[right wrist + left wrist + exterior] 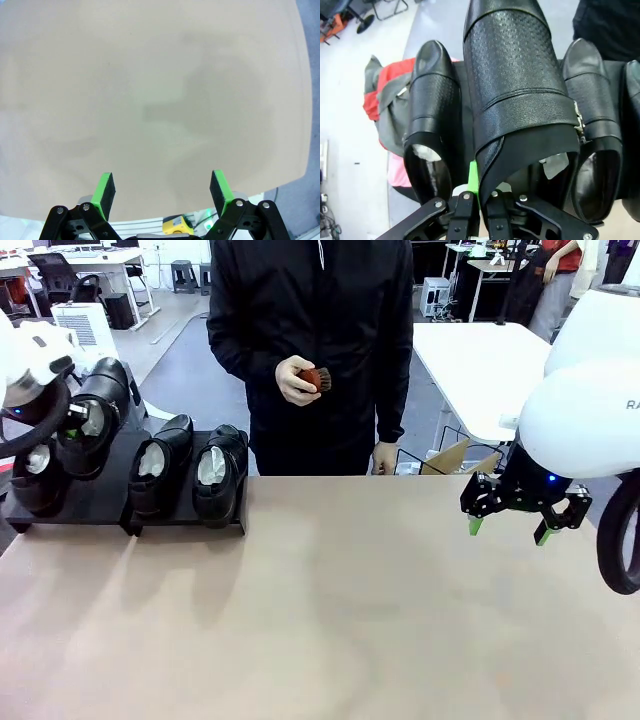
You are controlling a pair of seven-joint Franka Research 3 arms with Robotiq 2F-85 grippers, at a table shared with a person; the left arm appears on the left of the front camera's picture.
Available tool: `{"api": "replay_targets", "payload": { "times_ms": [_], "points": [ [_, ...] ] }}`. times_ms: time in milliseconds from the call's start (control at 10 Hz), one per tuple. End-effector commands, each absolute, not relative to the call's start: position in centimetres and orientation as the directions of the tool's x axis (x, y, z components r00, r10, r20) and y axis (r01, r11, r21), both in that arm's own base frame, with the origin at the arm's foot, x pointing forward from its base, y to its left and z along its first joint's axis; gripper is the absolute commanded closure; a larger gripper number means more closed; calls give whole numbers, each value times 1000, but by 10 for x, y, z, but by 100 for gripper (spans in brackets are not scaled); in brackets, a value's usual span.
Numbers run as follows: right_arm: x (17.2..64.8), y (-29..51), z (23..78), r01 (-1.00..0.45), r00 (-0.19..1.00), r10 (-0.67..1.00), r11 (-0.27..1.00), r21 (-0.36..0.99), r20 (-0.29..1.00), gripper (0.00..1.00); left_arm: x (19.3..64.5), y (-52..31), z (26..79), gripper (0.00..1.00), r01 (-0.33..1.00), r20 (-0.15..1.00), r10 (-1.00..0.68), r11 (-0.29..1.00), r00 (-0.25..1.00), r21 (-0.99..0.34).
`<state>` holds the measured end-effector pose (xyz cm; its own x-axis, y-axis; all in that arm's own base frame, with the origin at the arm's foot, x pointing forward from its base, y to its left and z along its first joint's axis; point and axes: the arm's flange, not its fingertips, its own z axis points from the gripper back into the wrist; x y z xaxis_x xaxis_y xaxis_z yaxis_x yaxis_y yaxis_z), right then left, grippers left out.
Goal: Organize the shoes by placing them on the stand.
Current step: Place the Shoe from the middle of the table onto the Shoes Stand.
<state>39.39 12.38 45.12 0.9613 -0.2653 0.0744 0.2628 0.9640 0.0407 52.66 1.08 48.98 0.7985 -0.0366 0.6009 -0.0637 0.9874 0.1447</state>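
Note:
Several glossy black shoes are at the low black stand (95, 502) on the table's far left. One shoe (38, 475) sits at its left end, and two more (160, 470) (220, 472) sit at its right end. Between them my left gripper (70, 428) is shut on the heel rim of a fourth shoe (100, 405), which stands higher than the others. In the left wrist view this held shoe (520, 75) is large, with my left gripper (480, 197) at its collar and neighbouring shoes (432, 100) (592, 100) either side. My right gripper (510, 518) (160, 187) hovers open over bare table.
A person stands at the far edge holding a small reddish-brown brush (313, 379) in one hand. The tan tabletop (350, 610) (150, 100) is bare from the stand across to the right. A white table (490, 360) stands behind at the right.

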Motion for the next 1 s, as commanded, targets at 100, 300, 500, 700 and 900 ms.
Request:
{"api": "replay_targets", "payload": {
  "times_ms": [100, 300, 500, 700, 900],
  "points": [
    [394, 122, 452, 250, 965, -252, 968, 35, 79, 0, 520, 5, 478, 100, -109, 611, 7, 986, 791, 130],
    [394, 122, 452, 250, 965, -252, 968, 35, 79, 0, 509, 7, 466, 100, -117, 595, 17, 985, 804, 130],
    [394, 122, 452, 250, 965, -252, 968, 35, 79, 0, 505, 9, 449, 100, -119, 573, 23, 984, 819, 131],
    [394, 122, 452, 250, 965, -252, 968, 35, 79, 0, 506, 8, 441, 100, -131, 580, 39, 984, 813, 117],
    [394, 122, 452, 250, 965, -252, 968, 35, 79, 0, 508, 4, 438, 100, -132, 606, 40, 985, 794, 107]
  ]
}}
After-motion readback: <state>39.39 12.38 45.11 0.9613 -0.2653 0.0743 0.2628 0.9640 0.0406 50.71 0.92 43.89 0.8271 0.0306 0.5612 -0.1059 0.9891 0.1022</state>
